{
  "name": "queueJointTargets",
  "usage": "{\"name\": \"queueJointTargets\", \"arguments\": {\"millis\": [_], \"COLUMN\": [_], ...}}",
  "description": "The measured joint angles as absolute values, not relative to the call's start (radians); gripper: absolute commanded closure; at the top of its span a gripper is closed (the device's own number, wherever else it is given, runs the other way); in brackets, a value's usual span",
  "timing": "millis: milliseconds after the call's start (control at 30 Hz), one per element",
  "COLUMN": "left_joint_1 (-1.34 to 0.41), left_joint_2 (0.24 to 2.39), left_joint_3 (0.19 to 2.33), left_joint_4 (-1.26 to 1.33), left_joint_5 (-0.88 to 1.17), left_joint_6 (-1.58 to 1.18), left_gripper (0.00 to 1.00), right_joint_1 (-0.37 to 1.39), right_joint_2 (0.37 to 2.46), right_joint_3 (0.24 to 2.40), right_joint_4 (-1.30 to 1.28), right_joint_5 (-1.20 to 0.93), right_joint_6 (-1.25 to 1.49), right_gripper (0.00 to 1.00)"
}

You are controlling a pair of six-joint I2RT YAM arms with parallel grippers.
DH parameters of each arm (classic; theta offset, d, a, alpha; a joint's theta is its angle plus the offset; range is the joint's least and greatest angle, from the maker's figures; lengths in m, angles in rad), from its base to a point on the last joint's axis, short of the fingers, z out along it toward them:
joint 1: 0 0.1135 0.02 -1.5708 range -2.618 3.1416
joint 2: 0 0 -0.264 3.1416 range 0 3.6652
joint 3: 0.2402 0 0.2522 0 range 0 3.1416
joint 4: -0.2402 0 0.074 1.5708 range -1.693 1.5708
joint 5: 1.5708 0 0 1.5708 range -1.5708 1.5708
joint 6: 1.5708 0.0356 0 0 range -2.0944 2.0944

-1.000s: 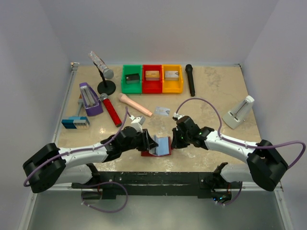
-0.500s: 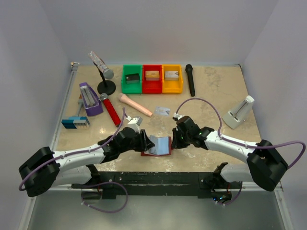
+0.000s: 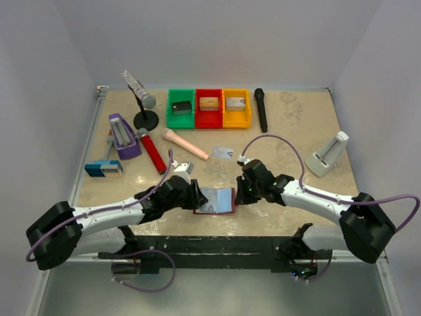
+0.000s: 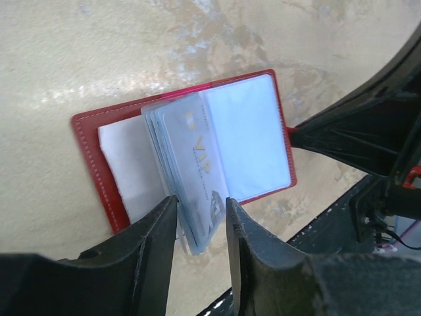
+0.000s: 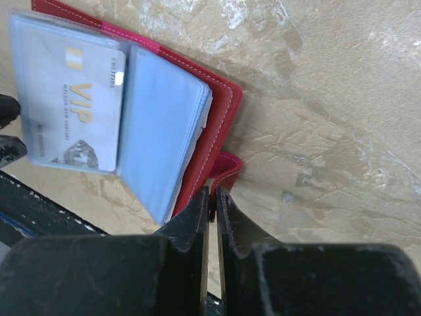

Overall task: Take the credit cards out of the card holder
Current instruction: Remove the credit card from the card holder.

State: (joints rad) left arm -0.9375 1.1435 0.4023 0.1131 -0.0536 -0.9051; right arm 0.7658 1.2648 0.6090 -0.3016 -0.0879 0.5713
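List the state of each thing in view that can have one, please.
card holder, open, cover flat on the table.
VIP card, inside a clear pocket, not yet taken out.
loose card, lying flat on the table, outside the holder.
left gripper, jaws apart astride the pockets; grip unclear.
right gripper, shut on the holder's red tab.

Along the far side of the bench [image 3: 289,125] three bins sit touching in a row: a green bin [image 3: 181,123] holding a dark block, a red bin [image 3: 209,123] holding a tan one, and a yellow bin [image 3: 237,123] holding a grey one. Just right of them lies a black microphone [image 3: 261,110]. To the left, a glittery microphone [image 3: 138,89] tilts on a black stand [image 3: 146,120]. Nearer lie a red microphone [image 3: 152,151] and a pink microphone [image 3: 186,144], beside a purple device [image 3: 123,136] and a blue box [image 3: 103,168]. A white holder [image 3: 327,154] sits at the right.
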Motion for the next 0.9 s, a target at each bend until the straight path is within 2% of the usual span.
{"name": "queueJointTargets", "arguments": {"millis": [300, 433, 600, 667, 767, 867, 900], "left_joint_1": [-0.937, -0.937, -0.937, -0.937, -0.936, -0.93, -0.929], "left_joint_2": [1.052, 1.016, 0.899, 0.849, 0.8, 0.834, 0.862], "left_joint_3": [0.393, 0.375, 0.359, 0.347, 0.311, 0.282, 0.28], "left_joint_4": [-0.047, -0.09, -0.126, -0.092, 0.028, 0.155, 0.187], "left_joint_5": [-0.168, -0.196, -0.226, -0.226, -0.212, -0.178, -0.163], "left_joint_6": [-0.927, -0.934, -0.931, -0.924, -0.917, -0.906, -0.905], "left_gripper": [0.6, 0.6, 0.62, 0.67, 0.83, 0.98, 1.0], "right_joint_1": [0.766, 0.766, 0.766, 0.765, 0.766, 0.766, 0.766], "right_joint_2": [1.185, 1.126, 1.005, 0.96, 0.949, 1.023, 1.071], "right_joint_3": [0.609, 0.61, 0.623, 0.623, 0.623, 0.616, 0.604], "right_joint_4": [-0.385, -0.433, -0.47, -0.434, -0.323, -0.171, -0.094], "right_joint_5": [-0.04, -0.017, -0.028, -0.08, -0.198, -0.303, -0.337], "right_joint_6": [0.556, 0.552, 0.532, 0.529, 0.539, 0.573, 0.594], "right_gripper": [0.67, 0.66, 0.69, 0.72, 0.76, 0.78, 0.8]}}
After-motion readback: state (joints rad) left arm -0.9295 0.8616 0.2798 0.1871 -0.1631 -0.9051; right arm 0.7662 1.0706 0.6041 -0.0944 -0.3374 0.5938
